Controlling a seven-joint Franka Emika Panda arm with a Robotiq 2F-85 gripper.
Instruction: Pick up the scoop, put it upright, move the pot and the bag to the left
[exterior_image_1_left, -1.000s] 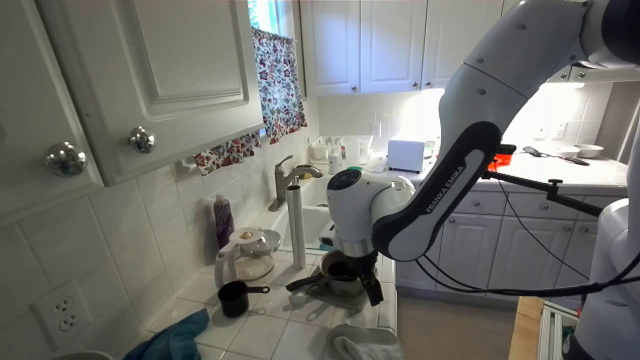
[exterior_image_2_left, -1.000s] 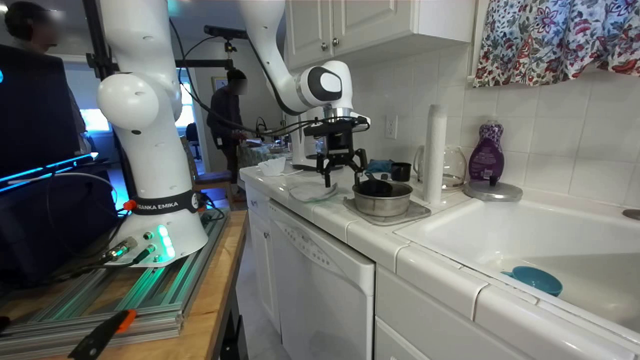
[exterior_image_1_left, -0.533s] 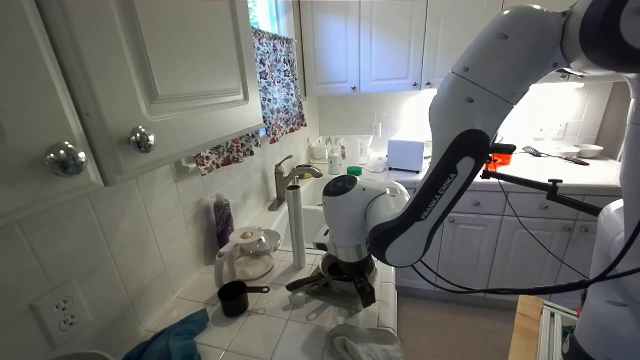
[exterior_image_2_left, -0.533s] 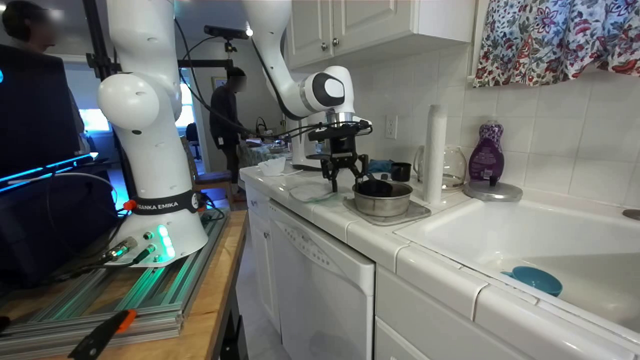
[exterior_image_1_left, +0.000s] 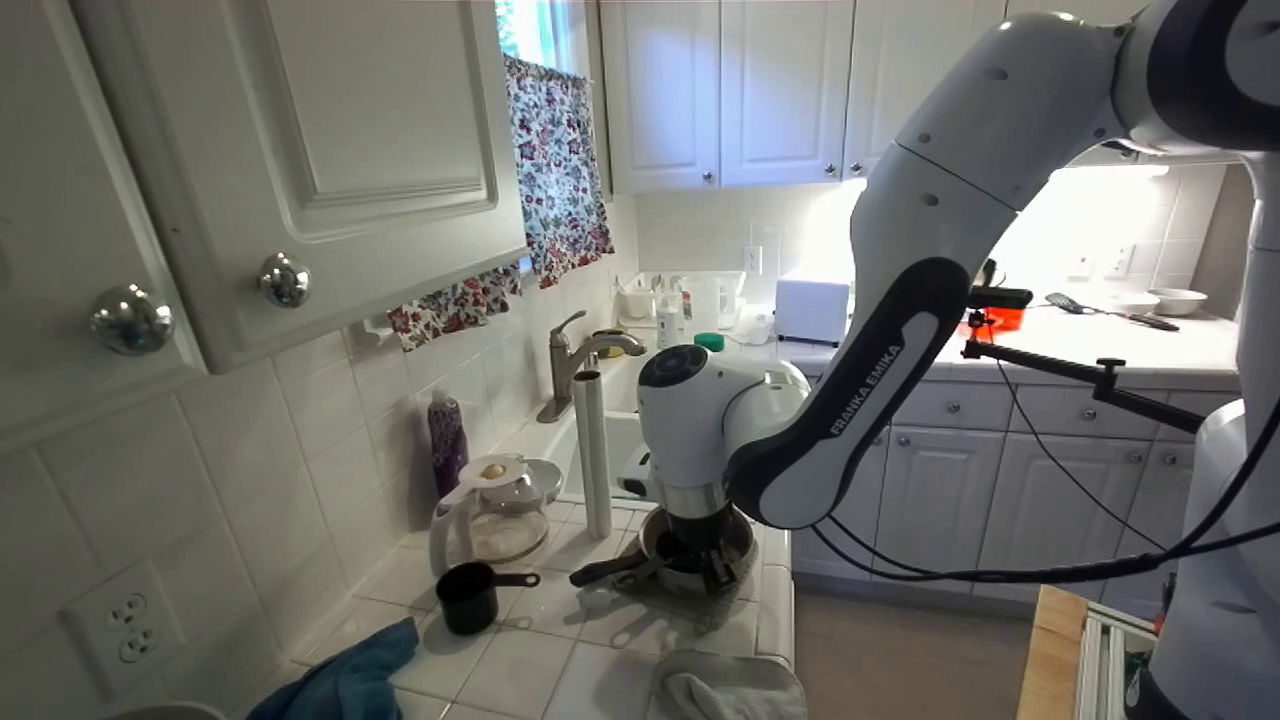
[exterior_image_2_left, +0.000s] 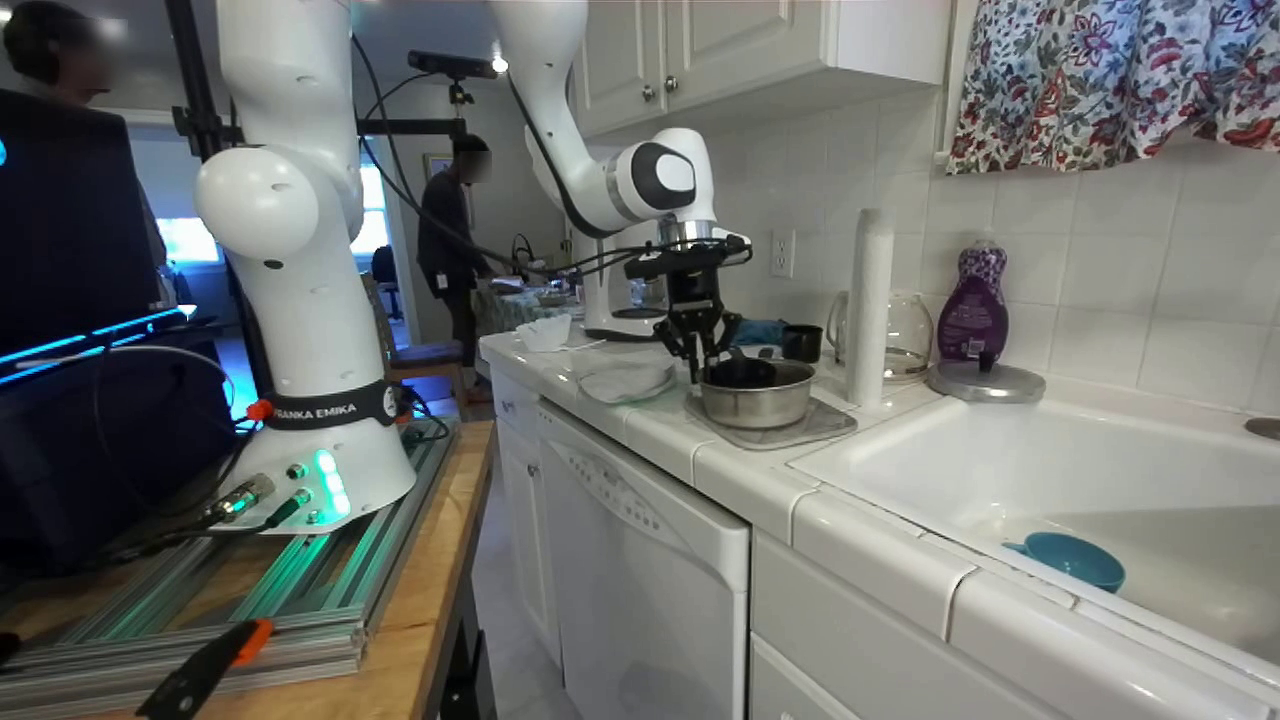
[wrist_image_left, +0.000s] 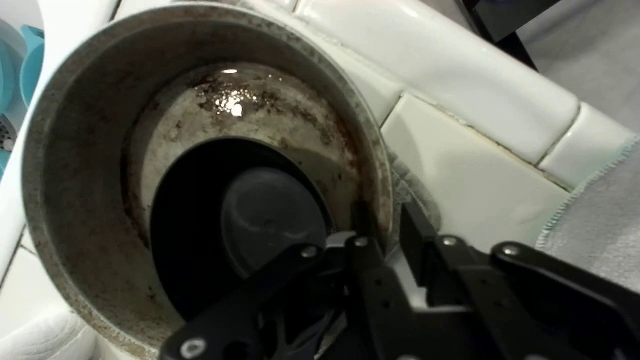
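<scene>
The metal pot (exterior_image_2_left: 755, 408) rests on a flat grey mat (exterior_image_2_left: 832, 424); I cannot tell whether that mat is the bag. Inside the pot lies a black cup (wrist_image_left: 272, 215), tilted. On the counter tiles the small black scoop (exterior_image_1_left: 468, 600) stands mouth up, its handle pointing toward the pot. My gripper (wrist_image_left: 385, 220) straddles the pot's rim with one finger inside and one outside. Its jaws are only a little open, and a narrow gap shows between the outer finger and the pot wall. In an exterior view my gripper (exterior_image_2_left: 706, 365) hangs at the pot's side.
A tall white roll (exterior_image_2_left: 870, 310) stands close behind the pot, with a glass carafe (exterior_image_1_left: 508, 530) and purple bottle (exterior_image_2_left: 975, 310) past it. Beside them lie a pot lid (exterior_image_2_left: 985, 384) and the sink (exterior_image_2_left: 1100, 460). A grey cloth (exterior_image_2_left: 625, 382) lies along the counter edge.
My gripper has come down and across to the pot's rim, and its jaws have narrowed from wide open. Pot and mat have slid slightly toward the gripper.
</scene>
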